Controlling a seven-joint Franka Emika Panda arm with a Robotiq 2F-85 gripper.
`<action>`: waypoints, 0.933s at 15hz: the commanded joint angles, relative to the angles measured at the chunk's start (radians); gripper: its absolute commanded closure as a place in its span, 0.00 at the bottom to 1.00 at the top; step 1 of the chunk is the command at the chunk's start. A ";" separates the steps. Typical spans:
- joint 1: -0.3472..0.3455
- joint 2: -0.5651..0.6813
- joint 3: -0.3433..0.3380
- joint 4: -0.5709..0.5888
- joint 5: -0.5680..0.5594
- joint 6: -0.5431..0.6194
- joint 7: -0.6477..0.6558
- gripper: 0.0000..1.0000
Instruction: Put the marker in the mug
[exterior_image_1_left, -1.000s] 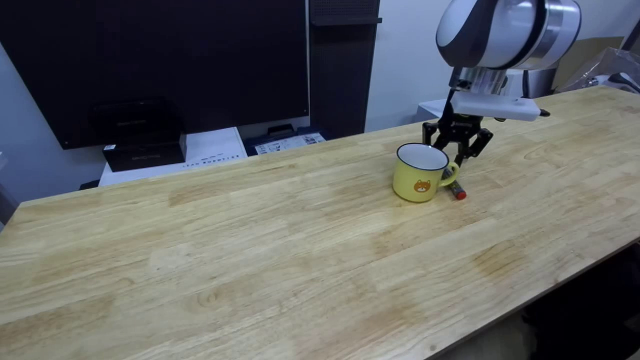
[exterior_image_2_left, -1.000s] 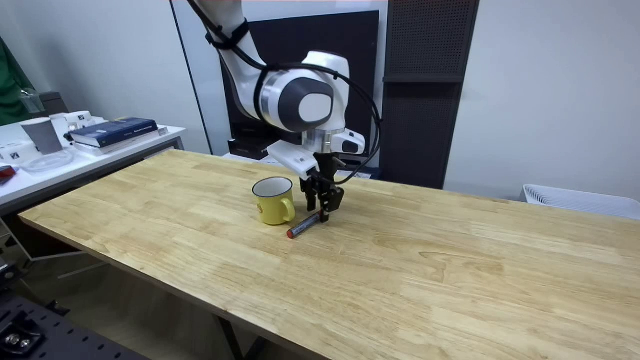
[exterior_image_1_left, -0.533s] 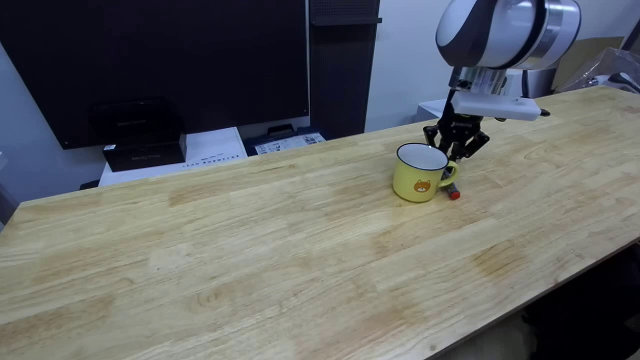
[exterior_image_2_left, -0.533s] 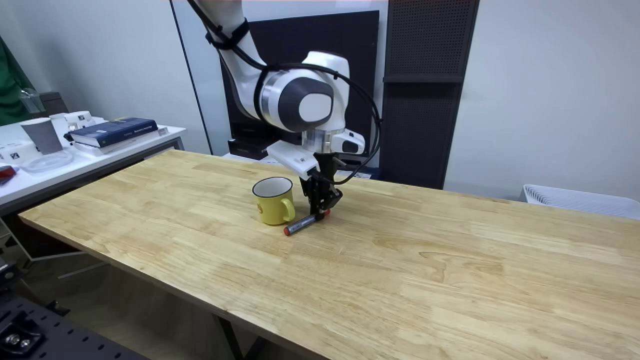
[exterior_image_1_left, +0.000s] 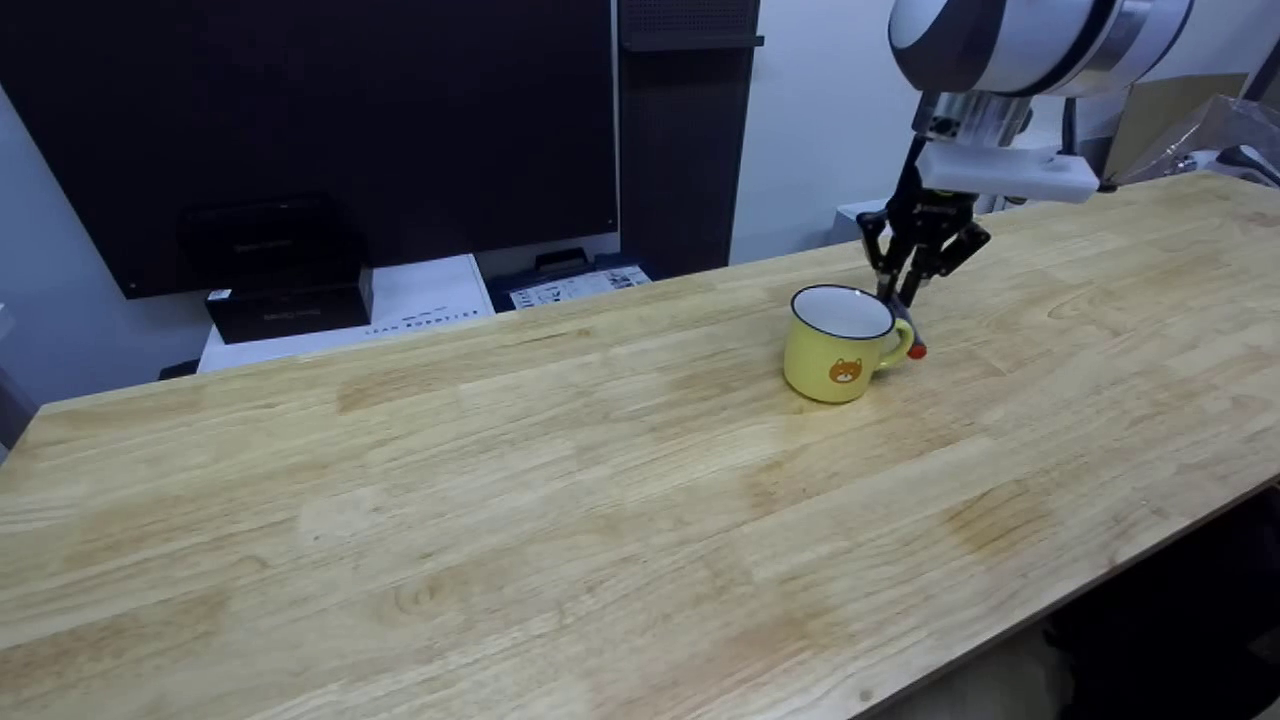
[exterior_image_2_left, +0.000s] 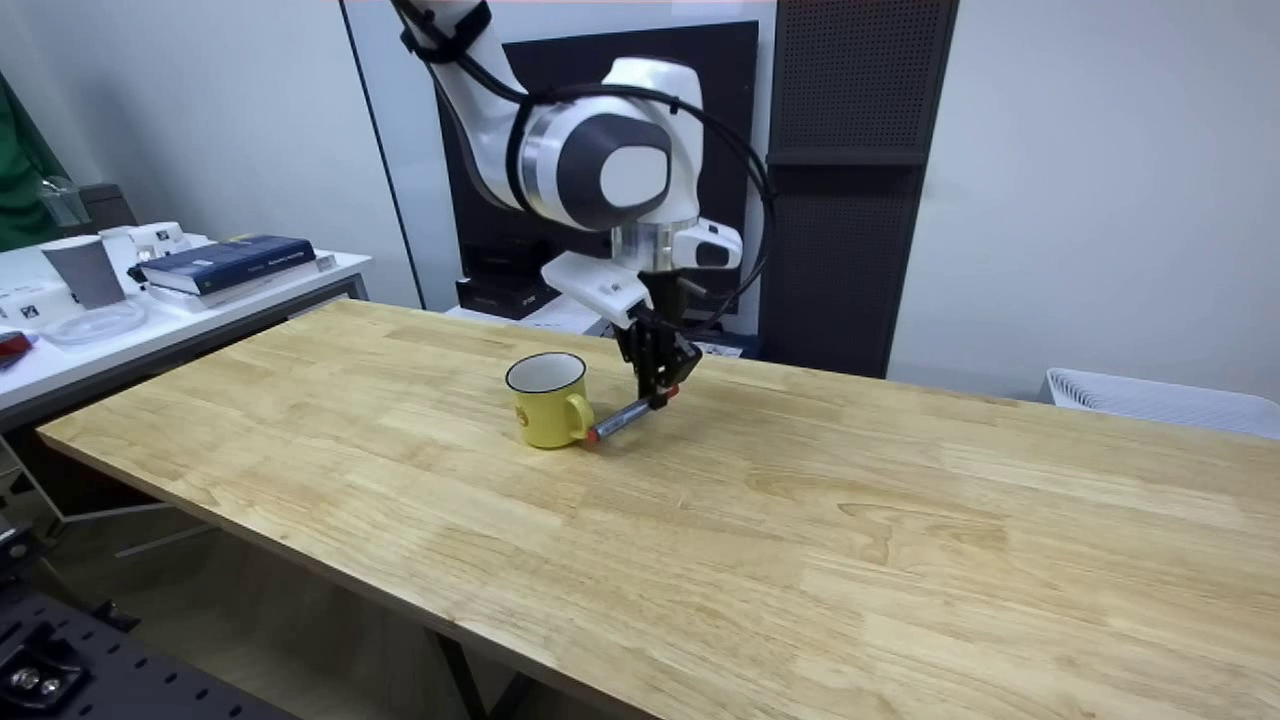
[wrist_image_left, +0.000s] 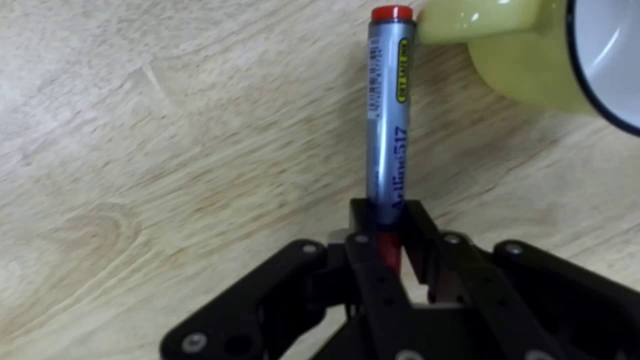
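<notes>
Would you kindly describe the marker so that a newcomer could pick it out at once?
On the wooden table, find the yellow mug. Beside it, the black gripper pinches the marker: a slim, silvery stick with red ends, whereas the mug is broad and hollow.

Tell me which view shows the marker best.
Wrist view: the marker looms large, its big lettering readable, though the end effector hides part. Both exterior views show it small: in an exterior view both red ends appear; in an exterior view the mug partly hides it.
</notes>
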 joint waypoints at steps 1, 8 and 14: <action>0.089 -0.151 -0.079 -0.113 -0.064 0.059 0.079 0.95; 0.517 -0.283 -0.455 -0.300 -0.478 0.406 0.408 0.95; 0.972 -0.160 -0.908 -0.369 -0.582 0.720 0.603 0.95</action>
